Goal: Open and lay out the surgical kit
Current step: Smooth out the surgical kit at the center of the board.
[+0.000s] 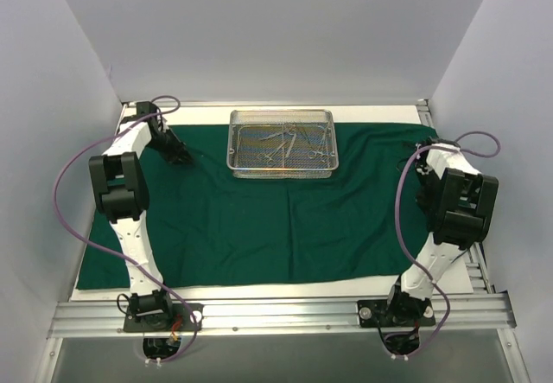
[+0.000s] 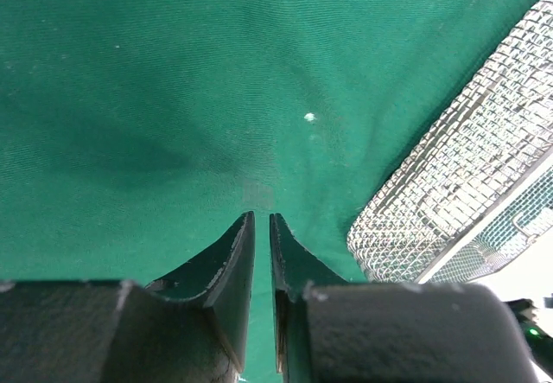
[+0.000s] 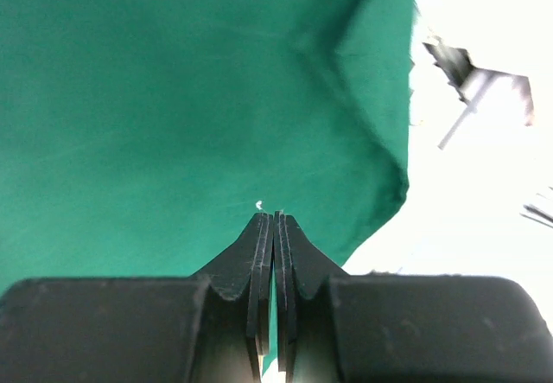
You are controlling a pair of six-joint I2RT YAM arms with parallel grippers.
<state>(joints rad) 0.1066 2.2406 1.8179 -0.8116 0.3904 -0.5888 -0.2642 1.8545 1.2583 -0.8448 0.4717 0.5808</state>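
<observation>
The dark green cloth [image 1: 259, 227] lies spread flat over the table. At its back middle stands the silver wire-mesh tray [image 1: 281, 173], and several slim steel instruments [image 1: 289, 141] rest inside it. My left gripper [image 1: 180, 154] hovers low over the cloth [image 2: 173, 72] at the back left, with the tray's corner [image 2: 458, 193] to its right. Its jaws stand a narrow slit apart [image 2: 262, 216], and only cloth shows through the gap. My right gripper [image 1: 422, 154] is by the cloth's right edge, shut [image 3: 273, 214] with nothing seen between the fingers. The cloth [image 3: 173, 98] ends in a corner just to its right.
White tabletop [image 3: 467, 227] shows beyond the cloth's right edge. An aluminium rail [image 1: 276, 314] carrying both arm bases runs along the near edge. White walls close in the left, right and back. Purple cables [image 1: 60, 193] loop beside each arm.
</observation>
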